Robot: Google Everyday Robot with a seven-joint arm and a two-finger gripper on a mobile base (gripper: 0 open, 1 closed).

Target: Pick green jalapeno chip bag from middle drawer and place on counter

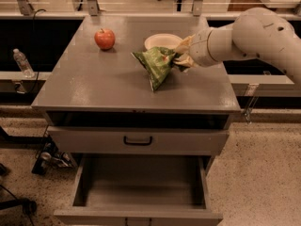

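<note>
The green jalapeno chip bag is at my gripper over the counter, right of centre. It is tilted, with its lower tip at or just above the surface. The gripper comes in from the right and is opening at the bag's upper right edge. The middle drawer is pulled out wide below, and its grey floor is bare.
A red apple sits at the counter's back left. A white bowl stands just behind the bag. The drawer front with a black handle is slightly ajar above the open drawer. A plastic bottle stands on the left ledge.
</note>
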